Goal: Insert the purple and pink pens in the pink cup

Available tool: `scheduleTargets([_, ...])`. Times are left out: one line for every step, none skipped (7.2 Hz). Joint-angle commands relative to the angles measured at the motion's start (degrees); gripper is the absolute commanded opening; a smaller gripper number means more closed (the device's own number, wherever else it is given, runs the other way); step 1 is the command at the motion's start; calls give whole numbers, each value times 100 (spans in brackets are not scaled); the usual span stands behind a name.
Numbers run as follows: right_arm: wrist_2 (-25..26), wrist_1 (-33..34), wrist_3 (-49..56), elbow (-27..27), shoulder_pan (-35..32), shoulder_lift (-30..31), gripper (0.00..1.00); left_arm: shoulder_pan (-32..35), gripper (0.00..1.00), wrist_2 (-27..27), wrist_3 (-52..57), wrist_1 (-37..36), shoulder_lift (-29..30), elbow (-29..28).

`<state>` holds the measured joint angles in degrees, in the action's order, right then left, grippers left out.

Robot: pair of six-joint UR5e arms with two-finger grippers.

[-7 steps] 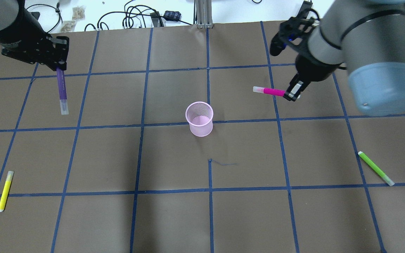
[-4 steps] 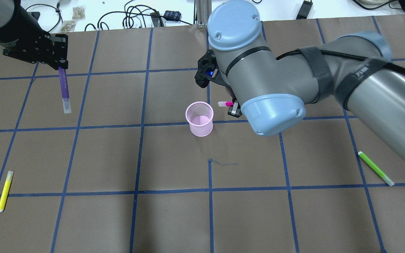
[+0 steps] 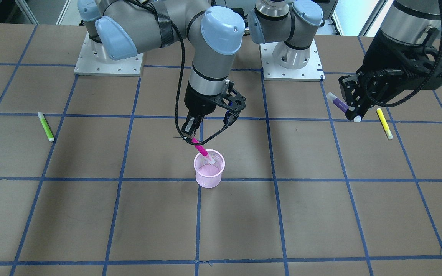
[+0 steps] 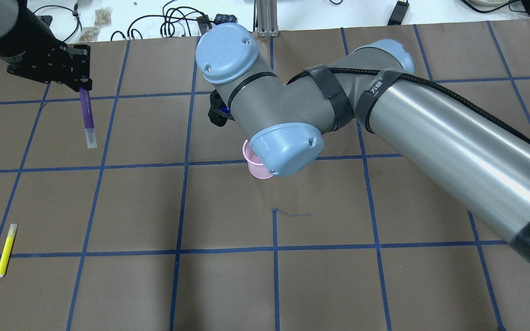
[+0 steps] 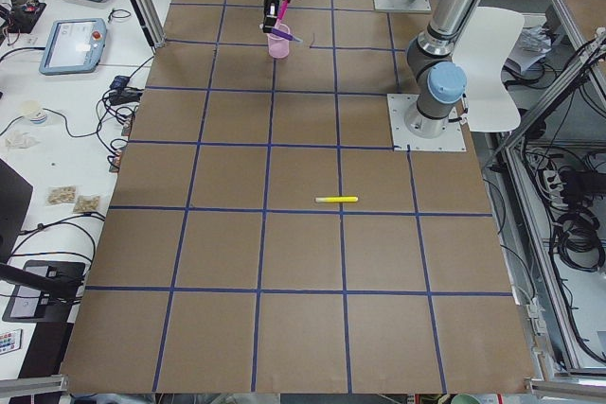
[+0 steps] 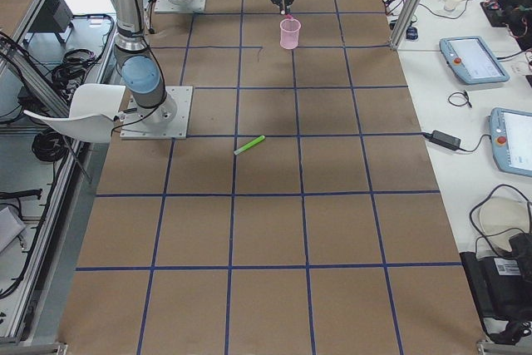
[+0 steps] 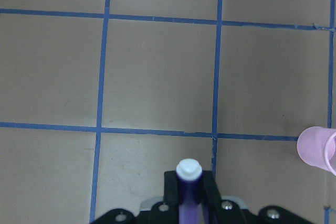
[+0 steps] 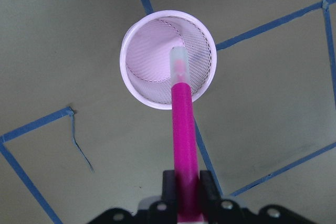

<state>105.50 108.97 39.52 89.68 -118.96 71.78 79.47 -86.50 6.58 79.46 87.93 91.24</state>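
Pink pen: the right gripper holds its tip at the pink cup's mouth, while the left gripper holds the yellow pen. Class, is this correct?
No. The left gripper holds the purple pen; the yellow pen lies on the table, as the front-facing view shows. The right gripper does hold the pink pen with its tip at the pink cup's mouth.

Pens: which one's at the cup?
The pink pen, the only one with its tip at the mouth of the pink cup, held by the right gripper.

The brown table (image 3: 320, 214), gridded with blue tape (image 3: 320, 179), carries the pink cup (image 3: 209, 174) upright near its middle — a yellow pen (image 3: 384, 123) and a green pen (image 3: 45, 126) lie flat toward opposite ends.
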Motion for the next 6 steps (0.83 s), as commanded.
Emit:
scheduleTargets([14,72,-49,-29,-22,-163,23,-1,1,28,1,-9,-3,7])
scheduleTargets([40,159,-128,-30,-22,-190,99,-1,1,36,1,-9,5,7])
scheduleTargets([49,143,-154,-38,-5,-164,100,-1,1,37,1,-9,5,7])
scheduleTargets([49,142,-172,-56,39,-146,100,-1,1,28,9,-9,5,7])
scheduleTargets([32,160,-251,-117,240,-33,100,-1,1,80,1,-18,5,-19])
scheduleTargets([-90,143,-495,-274,712,229,100,51,1,107,-60,-9,31,33])
